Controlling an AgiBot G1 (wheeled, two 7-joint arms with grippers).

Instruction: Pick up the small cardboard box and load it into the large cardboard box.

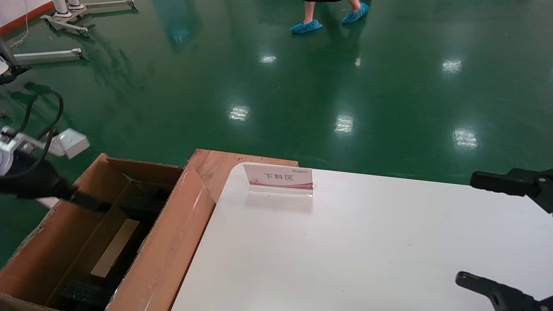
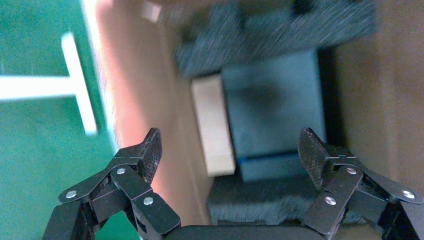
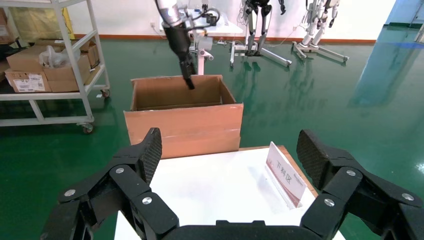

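Small cardboard box [image 1: 115, 247] down inside large cardboard box [image 1: 173, 224], half hidden between black foam blocks [image 2: 272, 35]; left gripper [image 2: 232, 150] spread wide above; right gripper [image 3: 230, 152] wide over white table [image 1: 367, 242]; green floor [image 1: 302, 95].

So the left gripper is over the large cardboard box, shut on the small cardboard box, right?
Not quite. The left gripper is over the large cardboard box, but it is open and empty, as the left wrist view shows. The small cardboard box already lies inside, between the foam blocks.
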